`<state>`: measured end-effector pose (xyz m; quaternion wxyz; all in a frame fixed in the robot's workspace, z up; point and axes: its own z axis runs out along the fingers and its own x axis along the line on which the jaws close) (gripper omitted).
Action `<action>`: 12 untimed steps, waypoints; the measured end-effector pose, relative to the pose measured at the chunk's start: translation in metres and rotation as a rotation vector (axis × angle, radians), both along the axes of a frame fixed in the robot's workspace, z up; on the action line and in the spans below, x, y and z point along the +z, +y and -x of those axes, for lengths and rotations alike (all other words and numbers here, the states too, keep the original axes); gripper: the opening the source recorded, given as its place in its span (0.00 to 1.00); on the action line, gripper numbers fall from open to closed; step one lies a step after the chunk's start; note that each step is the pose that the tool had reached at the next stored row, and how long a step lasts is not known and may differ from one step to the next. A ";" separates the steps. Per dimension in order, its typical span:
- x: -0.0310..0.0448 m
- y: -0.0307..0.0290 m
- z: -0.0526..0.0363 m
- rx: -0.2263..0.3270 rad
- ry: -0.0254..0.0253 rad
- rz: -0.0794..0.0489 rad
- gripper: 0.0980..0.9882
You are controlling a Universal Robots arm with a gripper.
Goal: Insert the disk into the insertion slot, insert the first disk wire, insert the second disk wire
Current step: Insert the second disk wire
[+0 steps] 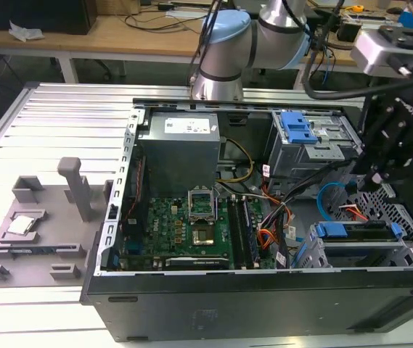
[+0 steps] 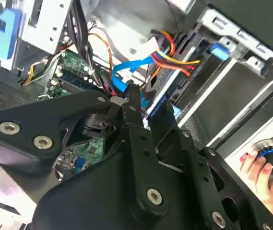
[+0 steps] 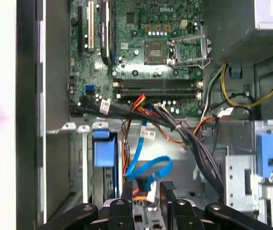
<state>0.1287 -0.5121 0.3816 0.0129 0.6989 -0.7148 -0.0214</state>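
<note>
- The black computer case (image 1: 213, 304) lies open on its side on the slotted metal table (image 1: 32, 312), with its dark outer wall nearest in the exterior view
- Just behind that wall, at the exterior view's right, the disk (image 1: 358, 230) sits inside the insertion slot (image 1: 411, 250), its blue front bar facing up and level with the silver cage
- The tool (image 1: 377, 176) hangs directly above the far side of that cage
- In the first wrist view the tool (image 3: 147, 184) has its fingers (image 3: 167, 188) open at the end of the blue disk wire (image 3: 148, 165), which loops away from the tips
- In the second wrist view the same blue disk wire (image 2: 126, 67) curls beside a bundle of red, yellow and orange wires (image 2: 177, 53), and a person's hand (image 2: 258, 175) grips a round knob (image 2: 270, 155) outside the case
- At the middle of the case floor lies the green motherboard (image 1: 184, 225) with its bare processor socket (image 1: 205, 233)
- At the exterior view's left, outside the case, a grey fixture (image 1: 46, 246) carries a processor chip (image 1: 20, 225)
- Farther back stand the grey power supply (image 1: 181, 148) and the boxy metal cage (image 1: 315, 156) with its blue latch (image 1: 297, 129)
- Behind them rises the arm (image 1: 228, 51)
</note>
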 end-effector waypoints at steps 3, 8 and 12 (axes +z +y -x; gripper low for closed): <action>-0.0049 0.0002 0.0067 0.045 0.0000 0.000 0.30; -0.0091 0.0002 0.0068 0.187 0.0007 0.009 0.30; -0.0095 0.0002 0.0068 0.219 0.0039 0.043 0.30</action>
